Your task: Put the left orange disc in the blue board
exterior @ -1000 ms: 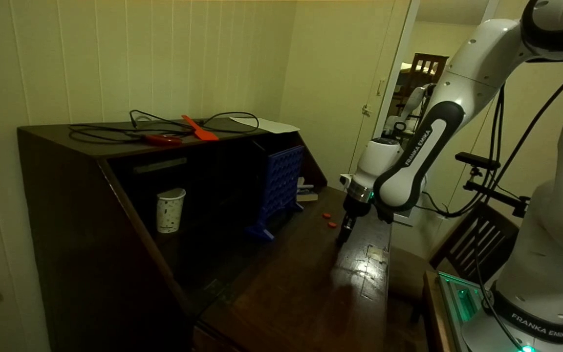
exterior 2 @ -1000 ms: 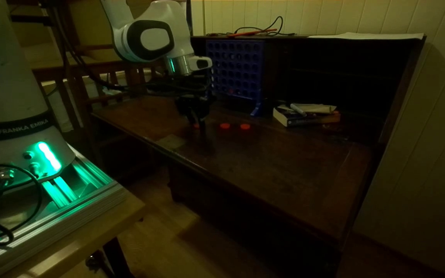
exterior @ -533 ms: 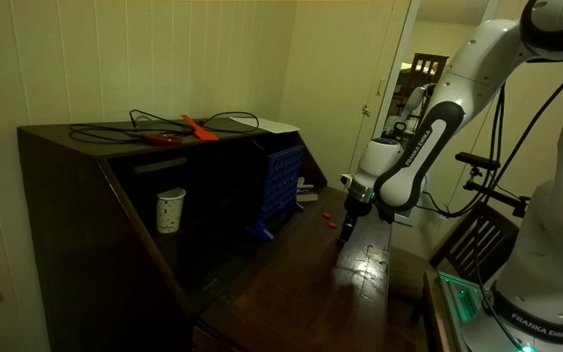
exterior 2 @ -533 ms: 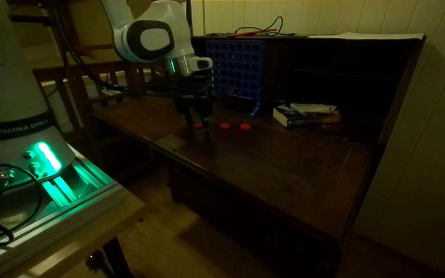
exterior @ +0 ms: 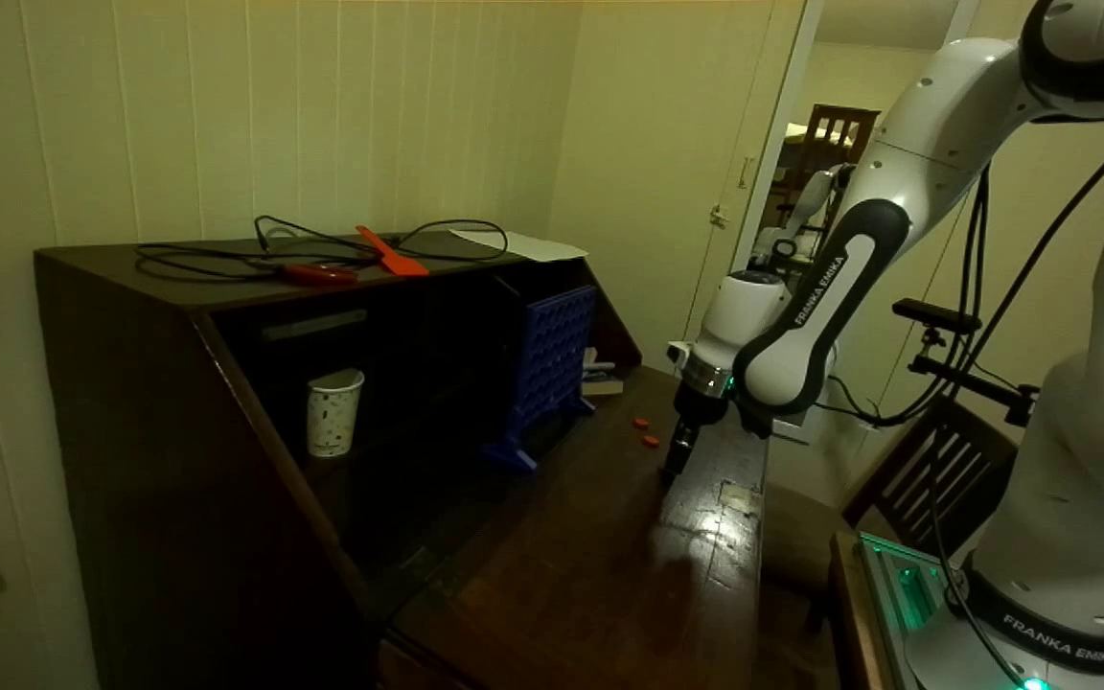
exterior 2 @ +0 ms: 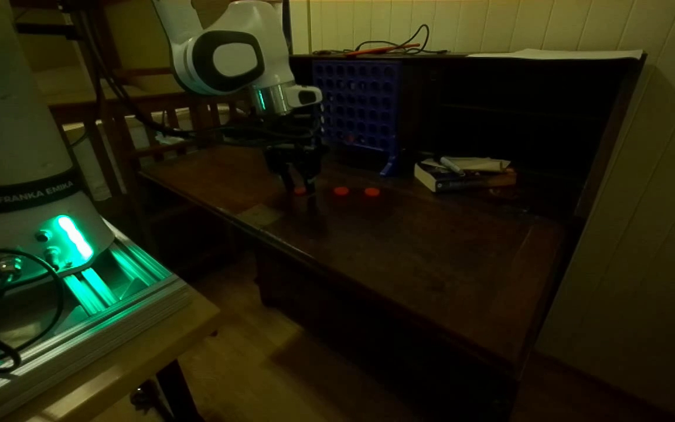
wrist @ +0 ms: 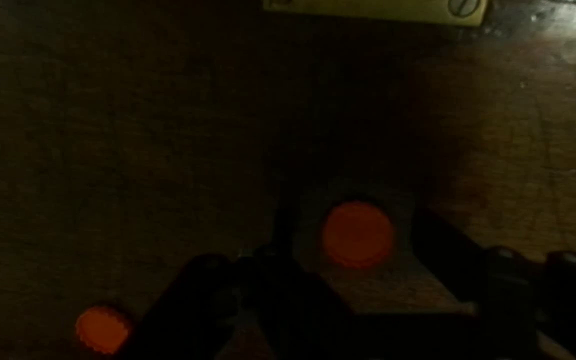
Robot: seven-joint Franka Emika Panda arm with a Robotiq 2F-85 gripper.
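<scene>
The left orange disc [wrist: 358, 235] lies flat on the dark wooden desk, between the two dark fingers of my gripper [wrist: 352, 224], with a gap on each side. In an exterior view the disc [exterior 2: 300, 191] shows between the fingertips of the gripper [exterior 2: 299, 186], which are low at the desk top. In an exterior view the gripper [exterior: 671, 470] hides this disc. The gripper is open and holds nothing. The blue board [exterior 2: 358, 105] stands upright behind the discs; it also shows at an angle in an exterior view [exterior: 554, 355].
Two more orange discs [exterior 2: 341, 191] lie beside the gripper; one of them shows in the wrist view [wrist: 102, 329]. A book [exterior 2: 466, 179] lies by the board. A paper cup [exterior: 333, 412] stands in the cabinet [exterior: 121, 431]. A brass plate [wrist: 378, 10] is set in the desk.
Over the last second my gripper's fingers have come to appear wider apart, and the left disc now shows between them. The discs and the board have not moved.
</scene>
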